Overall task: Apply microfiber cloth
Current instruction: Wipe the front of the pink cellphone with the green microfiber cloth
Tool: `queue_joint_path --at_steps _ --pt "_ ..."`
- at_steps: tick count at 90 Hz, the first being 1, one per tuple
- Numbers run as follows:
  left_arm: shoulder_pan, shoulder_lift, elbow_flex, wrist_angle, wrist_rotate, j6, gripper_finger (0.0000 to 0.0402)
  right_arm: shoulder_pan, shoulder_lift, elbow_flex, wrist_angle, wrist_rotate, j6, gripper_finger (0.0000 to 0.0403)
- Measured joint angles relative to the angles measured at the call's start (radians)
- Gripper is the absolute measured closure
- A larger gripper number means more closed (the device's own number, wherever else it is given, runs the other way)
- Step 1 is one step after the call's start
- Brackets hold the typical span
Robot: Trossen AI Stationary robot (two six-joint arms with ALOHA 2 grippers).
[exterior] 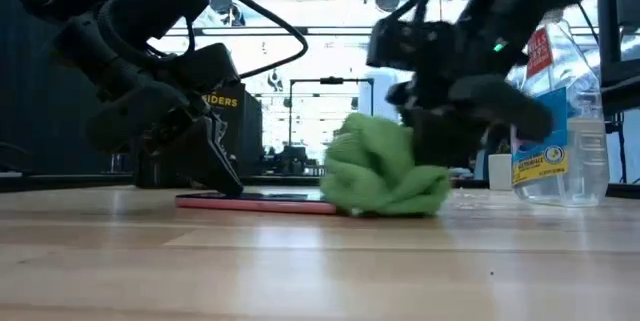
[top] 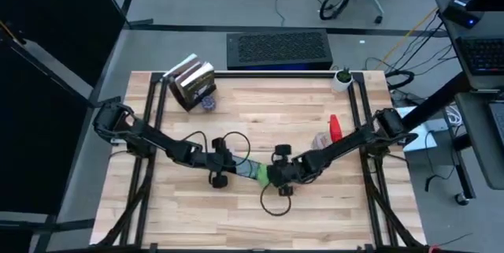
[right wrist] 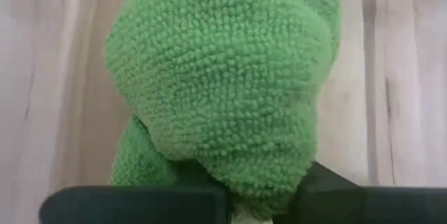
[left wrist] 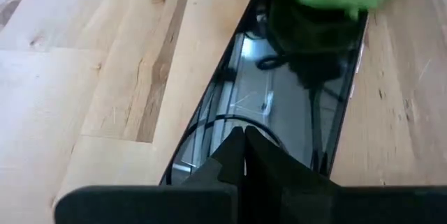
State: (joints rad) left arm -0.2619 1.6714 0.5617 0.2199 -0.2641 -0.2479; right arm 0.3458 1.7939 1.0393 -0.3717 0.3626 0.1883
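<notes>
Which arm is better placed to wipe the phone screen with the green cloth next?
The right. Its end effector already holds the microfiber cloth bunched on one end of the phone; the left end effector is shut, pressing the other end down.

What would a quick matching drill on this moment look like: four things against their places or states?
Things:
1. bright green microfiber cloth
2. flat black glass-fronted device
3. clear plastic spray bottle with red trigger
4. left gripper

States:
A. standing upright beyond the right arm
B. shut, tips on the device
C. bunched in the right gripper
D. lying flat on the wooden table

Pairs: 1-C, 2-D, 3-A, 4-B
</notes>
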Motion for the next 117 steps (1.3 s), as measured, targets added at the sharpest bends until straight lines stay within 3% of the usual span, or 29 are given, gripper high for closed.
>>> queue_joint_path --at_steps 15,28,36,52,72,87,99,117 --pt "0.000 0.000 0.000 0.004 -0.001 -0.002 0.0402 -0.011 -0.034 0.003 0.270 0.074 -0.051 0.0371" --pt "0.001 0.000 -0.002 0.013 -0.002 0.013 0.0402 -0.049 0.043 0.004 0.568 0.074 -0.142 0.0371" --pt "0.001 0.000 -0.002 0.014 -0.002 0.018 0.0402 -0.074 0.104 0.004 0.643 0.074 -0.147 0.0370" --pt "0.001 0.000 -0.001 0.017 -0.002 0.018 0.0402 -0.096 0.189 0.011 0.489 0.060 -0.110 0.0371" --pt "0.001 0.001 0.000 0.018 -0.002 0.018 0.0401 -0.032 0.115 0.009 0.083 0.069 -0.027 0.0371" --pt "0.002 0.000 0.000 0.018 -0.002 0.018 0.0402 0.008 0.037 0.000 -0.126 0.082 0.053 0.0371" --pt "0.002 0.000 0.000 0.018 -0.002 0.018 0.0402 0.017 -0.028 0.000 -0.029 0.149 0.076 0.0371" --pt "0.001 0.000 0.000 0.032 -0.002 0.018 0.0402 -0.005 0.006 0.004 0.430 0.176 -0.049 0.0371"
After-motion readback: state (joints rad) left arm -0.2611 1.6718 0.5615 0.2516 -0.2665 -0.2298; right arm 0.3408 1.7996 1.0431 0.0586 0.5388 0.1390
